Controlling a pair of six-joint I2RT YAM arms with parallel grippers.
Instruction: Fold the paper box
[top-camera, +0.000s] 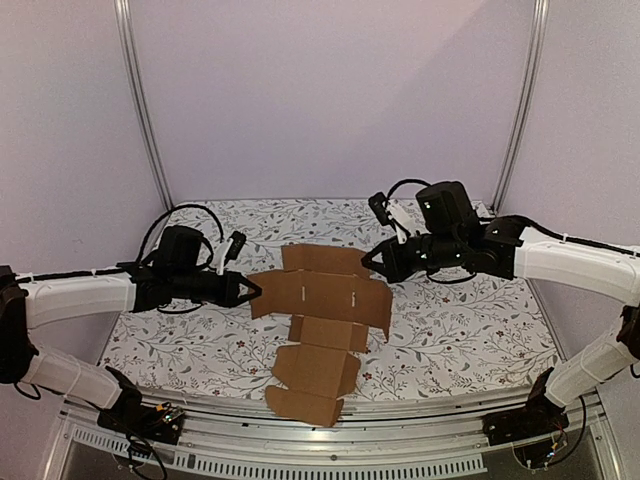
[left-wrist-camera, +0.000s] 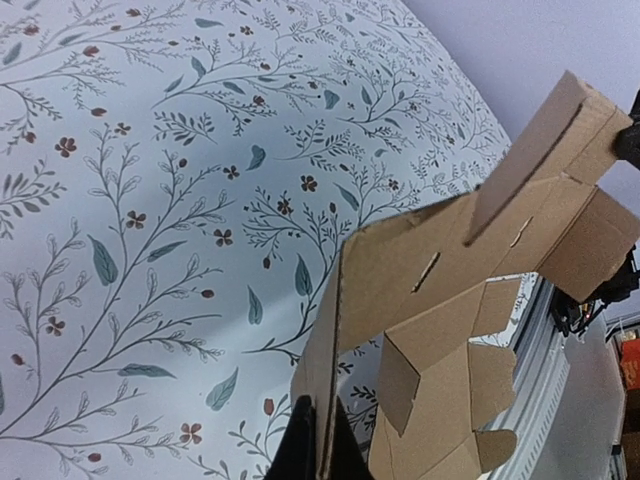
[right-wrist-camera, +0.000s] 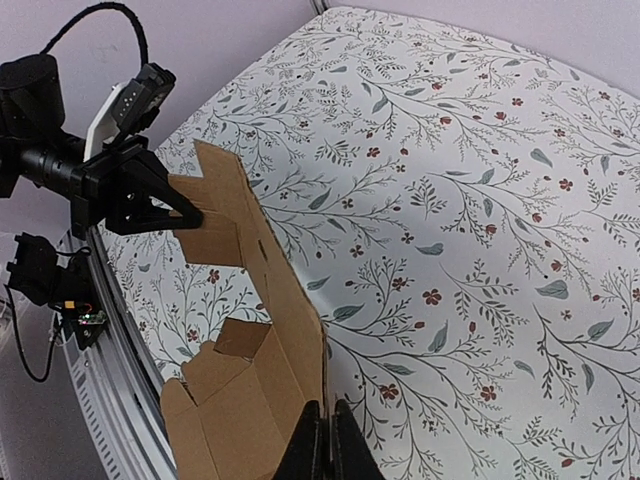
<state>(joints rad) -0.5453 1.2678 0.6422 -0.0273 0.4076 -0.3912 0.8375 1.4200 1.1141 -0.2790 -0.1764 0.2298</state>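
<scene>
The paper box (top-camera: 318, 330) is a flat brown die-cut sheet, held up off the floral table between both arms. Its near flaps hang down toward the front edge. My left gripper (top-camera: 250, 290) is shut on the sheet's left flap. In the left wrist view the black fingertips (left-wrist-camera: 300, 445) pinch the cardboard edge (left-wrist-camera: 335, 340), with the rest of the sheet stretching away to the right. My right gripper (top-camera: 373, 260) is shut on the sheet's right edge. The right wrist view shows its fingers (right-wrist-camera: 308, 445) clamping the thin cardboard (right-wrist-camera: 270, 290).
A floral cloth (top-camera: 450, 320) covers the table. A metal rail (top-camera: 400, 425) runs along the front edge. Plain walls and two upright metal posts (top-camera: 145, 110) stand behind. The left arm appears in the right wrist view at the far flap (right-wrist-camera: 110, 185).
</scene>
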